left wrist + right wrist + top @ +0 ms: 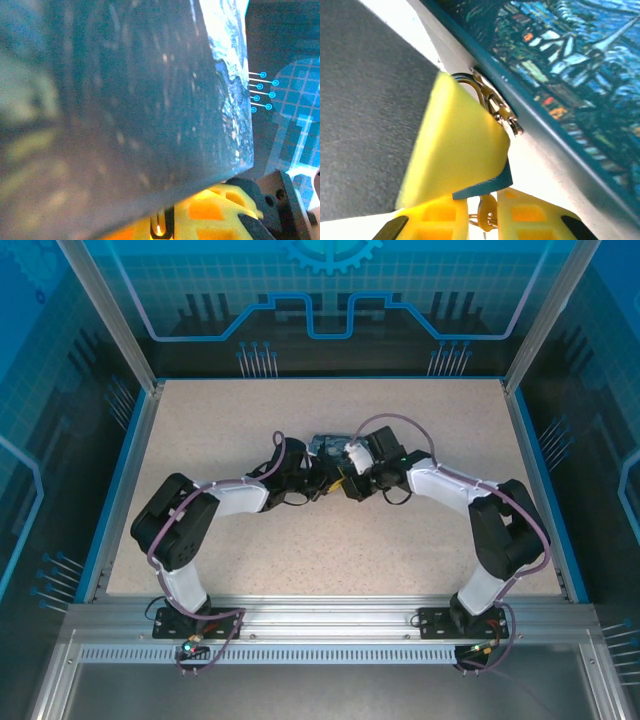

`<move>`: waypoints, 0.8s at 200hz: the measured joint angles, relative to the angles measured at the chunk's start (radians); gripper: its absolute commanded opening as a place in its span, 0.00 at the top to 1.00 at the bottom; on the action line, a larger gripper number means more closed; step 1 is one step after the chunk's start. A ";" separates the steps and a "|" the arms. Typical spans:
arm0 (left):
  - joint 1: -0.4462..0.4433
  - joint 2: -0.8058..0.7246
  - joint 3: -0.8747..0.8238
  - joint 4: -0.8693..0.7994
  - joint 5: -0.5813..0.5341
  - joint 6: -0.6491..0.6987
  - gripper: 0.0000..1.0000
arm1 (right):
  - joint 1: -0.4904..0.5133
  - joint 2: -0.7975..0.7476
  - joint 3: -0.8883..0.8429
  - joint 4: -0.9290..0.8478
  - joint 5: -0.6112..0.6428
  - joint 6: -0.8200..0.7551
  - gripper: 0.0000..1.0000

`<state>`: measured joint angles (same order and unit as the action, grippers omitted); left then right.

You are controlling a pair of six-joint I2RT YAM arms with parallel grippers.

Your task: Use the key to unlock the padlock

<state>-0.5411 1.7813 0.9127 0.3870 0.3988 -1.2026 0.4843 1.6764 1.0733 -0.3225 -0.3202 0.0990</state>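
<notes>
Alignment is the whole game here. The left end effector (161, 222) is pinched narrow and looks clamped on the lower edge of the padlock (325, 446), which sits mid-workspace between the two arms and seems raised off the surface (250, 550). The right end effector (352, 472) is narrow too, gripping the key (495, 107), which is right at the padlock's underside, with only the head showing (can't tell if the blade is actually in the keyway). My take: hold the block dead still, keep the blade square to that side, and make sure it's fully in before any twist. Turning it crooked would probably lever the key out of the yellow pads (460, 140).
</notes>
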 measured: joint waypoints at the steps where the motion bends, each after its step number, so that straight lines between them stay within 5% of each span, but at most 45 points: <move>1: 0.000 0.000 0.000 0.000 0.000 0.001 1.00 | -0.002 0.000 0.000 0.000 -0.005 0.002 0.93; 28: 0.000 -0.008 0.000 0.003 0.003 0.027 1.00 | -0.056 0.015 0.000 0.001 -0.148 0.047 0.87; 48: 0.000 -0.008 -0.001 0.001 0.002 0.037 1.00 | -0.067 0.028 0.000 0.002 -0.200 0.076 0.53; 61: 0.000 -0.007 -0.007 -0.010 -0.003 0.044 1.00 | -0.066 0.026 0.000 0.014 -0.232 0.090 0.42; 87: 0.000 -0.001 -0.026 -0.020 -0.013 0.054 1.00 | -0.073 0.000 -0.027 0.042 -0.255 0.122 0.34; 147: 0.000 0.023 -0.073 0.022 -0.019 0.073 1.00 | -0.125 -0.106 -0.148 0.132 -0.249 0.256 0.32; 160: -0.002 0.024 -0.085 0.038 -0.020 0.084 0.94 | -0.125 -0.108 -0.171 0.158 -0.247 0.292 0.32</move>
<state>-0.5434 1.8053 0.8272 0.4248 0.3790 -1.1183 0.3592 1.5688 0.9028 -0.1642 -0.5674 0.3908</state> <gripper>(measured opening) 0.112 0.675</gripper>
